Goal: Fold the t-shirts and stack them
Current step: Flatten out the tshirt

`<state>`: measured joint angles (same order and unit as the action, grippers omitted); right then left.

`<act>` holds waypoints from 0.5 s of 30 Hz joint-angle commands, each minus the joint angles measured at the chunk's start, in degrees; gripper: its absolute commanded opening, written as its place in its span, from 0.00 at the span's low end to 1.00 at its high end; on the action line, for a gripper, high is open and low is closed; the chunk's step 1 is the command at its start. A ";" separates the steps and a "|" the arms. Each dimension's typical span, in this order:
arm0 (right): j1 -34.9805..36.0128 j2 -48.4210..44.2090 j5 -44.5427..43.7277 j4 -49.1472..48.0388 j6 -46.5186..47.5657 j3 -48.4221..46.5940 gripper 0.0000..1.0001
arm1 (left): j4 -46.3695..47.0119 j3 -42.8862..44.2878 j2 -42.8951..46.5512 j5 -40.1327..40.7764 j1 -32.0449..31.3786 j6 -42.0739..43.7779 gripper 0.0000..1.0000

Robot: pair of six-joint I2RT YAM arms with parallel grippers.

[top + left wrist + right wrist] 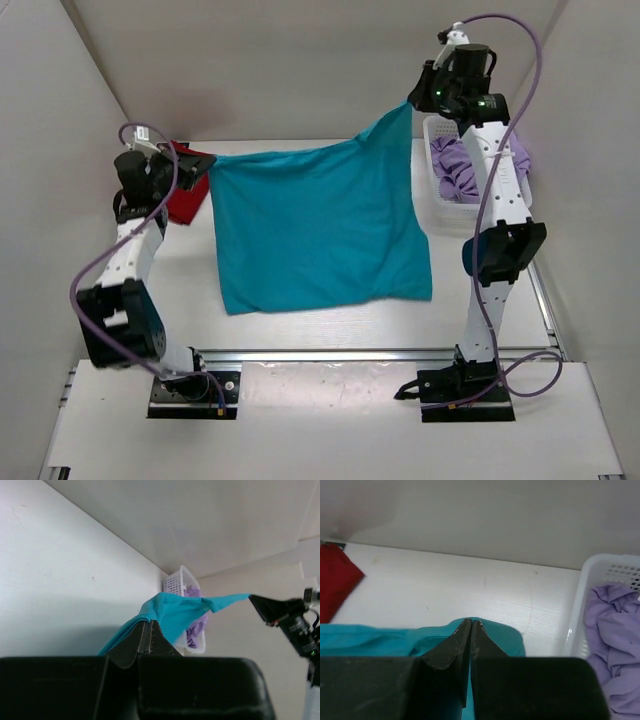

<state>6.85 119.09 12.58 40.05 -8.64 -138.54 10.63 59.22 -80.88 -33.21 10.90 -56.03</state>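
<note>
While both grippers are pinching its far edge, the teal shirt is hanging spread between the arms

Since the left gripper is clamping fully closed on one corner and the right gripper is clamping fully closed on the other corner of the same edge, the cloth is being stretched between them. Each wrist view is showing teal fabric squeezed between touching fingers. The held edge is running left to right across the far side of the tabletop, and it is sloping: the right corner is sitting higher and farther back than the left one.

From that edge the body of the shirt is draping toward the arm bases. Its free hem is lying on the near side of both grippers, roughly parallel to the held edge. Whether the hem is touching the tabletop I cannot tell.

The coming move is probably depending on that layout. Each arm is nearest its own corner, so both would likely be travelling together, with the right side coming down level.

The red shirt is lying on the tabletop just beside the left gripper. The lavender shirt is sitting bunched in the basket at the far right
</note>
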 commanded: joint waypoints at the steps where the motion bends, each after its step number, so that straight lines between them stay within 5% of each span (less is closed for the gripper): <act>1: -3.42 -5.70 4.91 -10.23 -6.38 -5.60 0.00 | 6.23 12.37 -4.09 -2.89 0.26 -3.89 0.00; 5: -5.44 -11.14 7.46 -17.02 -10.42 -5.78 0.00 | 8.16 23.90 -7.79 -5.11 2.54 -9.69 0.00; 9: -5.45 -16.25 9.22 -16.24 -9.99 -0.69 0.00 | 11.60 25.77 -7.63 -6.95 5.27 -14.18 0.00; 12: -3.78 -21.34 7.29 -14.21 -7.01 10.54 0.00 | 13.98 18.75 -4.48 -6.17 6.33 -12.71 0.00; 15: -1.94 -30.21 7.73 -21.66 -7.52 33.29 0.00 | 17.56 8.74 -1.66 -5.81 5.54 -12.44 0.00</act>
<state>3.42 91.50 19.84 22.31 -16.34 -118.39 24.99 74.52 -84.51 -38.33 17.08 -67.92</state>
